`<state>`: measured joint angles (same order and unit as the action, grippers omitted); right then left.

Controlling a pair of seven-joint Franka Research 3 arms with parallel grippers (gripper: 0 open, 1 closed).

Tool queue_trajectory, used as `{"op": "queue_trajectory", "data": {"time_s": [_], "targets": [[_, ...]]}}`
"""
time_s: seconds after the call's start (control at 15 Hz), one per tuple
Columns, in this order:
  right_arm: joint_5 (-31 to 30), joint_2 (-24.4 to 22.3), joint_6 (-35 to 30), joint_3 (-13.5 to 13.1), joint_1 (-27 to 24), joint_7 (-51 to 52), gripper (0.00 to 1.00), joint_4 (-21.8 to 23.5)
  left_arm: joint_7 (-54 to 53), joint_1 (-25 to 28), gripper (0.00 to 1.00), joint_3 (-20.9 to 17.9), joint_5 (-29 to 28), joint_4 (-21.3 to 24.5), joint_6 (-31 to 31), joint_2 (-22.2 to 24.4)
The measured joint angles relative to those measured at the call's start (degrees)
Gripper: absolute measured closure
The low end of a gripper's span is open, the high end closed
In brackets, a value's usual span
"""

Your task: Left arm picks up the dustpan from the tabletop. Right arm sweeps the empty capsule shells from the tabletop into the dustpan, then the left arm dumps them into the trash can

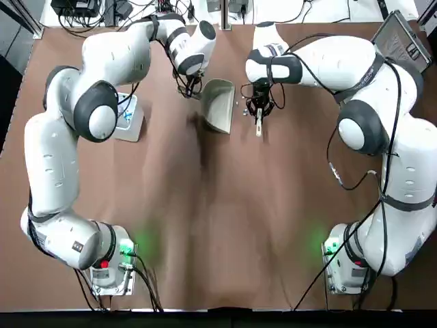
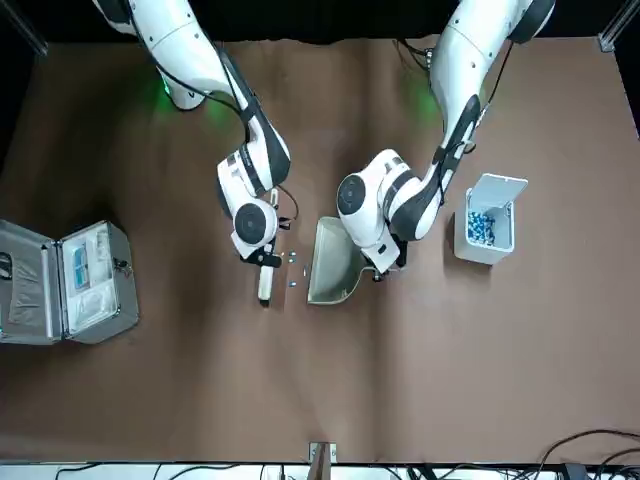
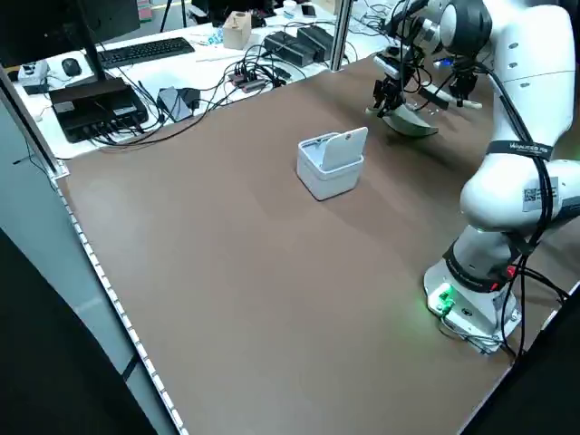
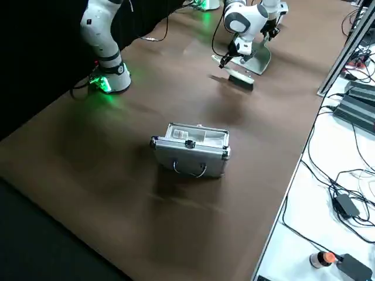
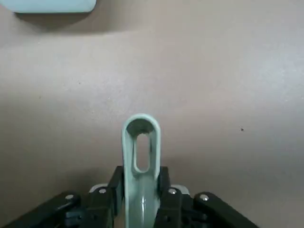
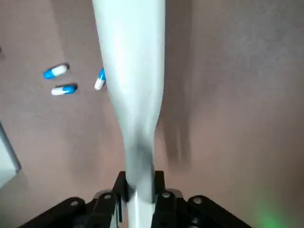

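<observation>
The cream dustpan (image 1: 218, 106) rests with its open edge low on the brown table, and my left gripper (image 1: 190, 90) is shut on its thin handle (image 5: 141, 156). My right gripper (image 1: 259, 108) is shut on the slim white brush (image 6: 130, 71), which points down at the table beside the pan's open edge. Three blue-and-white capsule shells (image 6: 64, 89) lie on the table between the brush (image 2: 265, 285) and the dustpan (image 2: 330, 265). The light-grey trash can (image 2: 487, 230), its flap lid up and blue bits inside, stands on the left arm's side of the pan.
An open silver case (image 2: 65, 285) lies on the right arm's side of the table. Cables, a keyboard and other electronics sit on a white desk beyond the table's far edge (image 3: 181, 100). Both arm bases glow green at the near edge (image 1: 126, 247).
</observation>
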<state>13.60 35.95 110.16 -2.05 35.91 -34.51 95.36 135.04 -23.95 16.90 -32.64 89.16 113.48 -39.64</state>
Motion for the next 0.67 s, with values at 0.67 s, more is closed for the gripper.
{"op": "queue_trajectory", "data": {"time_s": [0.67], "targets": [[4.67, 0.17, 1.11, 0.28, 3.07, -0.04, 0.74, -0.62, 0.00, -0.09, 0.67, 0.00, -0.30, -0.27, -0.02, 0.00]]}}
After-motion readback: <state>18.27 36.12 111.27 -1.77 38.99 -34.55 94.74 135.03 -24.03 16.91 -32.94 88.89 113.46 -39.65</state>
